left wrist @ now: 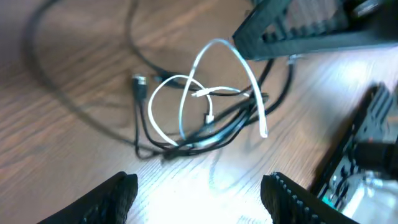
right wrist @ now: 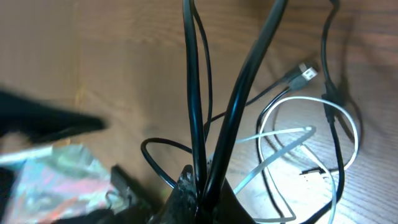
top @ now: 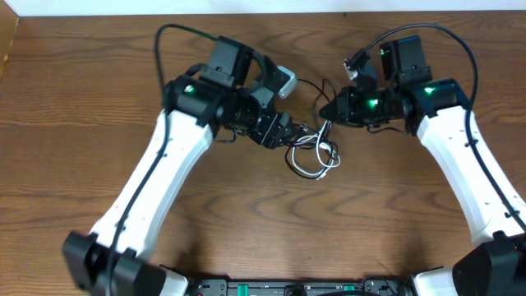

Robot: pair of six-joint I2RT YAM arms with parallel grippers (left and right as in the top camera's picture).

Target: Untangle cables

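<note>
The cables (top: 313,154) hang as a small tangle of thin black and white cords above the wooden table between my two grippers. In the left wrist view the cables (left wrist: 199,118) show white loops over black strands, with a small plug (left wrist: 138,81) at the left. My left gripper (left wrist: 199,183) is open and empty, just short of the tangle; overhead it (top: 294,131) sits at the tangle's upper left. My right gripper (right wrist: 205,186) is shut on black cable strands (right wrist: 194,93) that run taut up from its jaws. Overhead the right gripper (top: 326,107) is just above the tangle.
A black plug end (right wrist: 305,71) and white loops (right wrist: 311,134) are to the right of my right gripper. The left arm (right wrist: 56,168) shows blurred at the left in the right wrist view. The right gripper's body (left wrist: 298,28) is close beyond the tangle.
</note>
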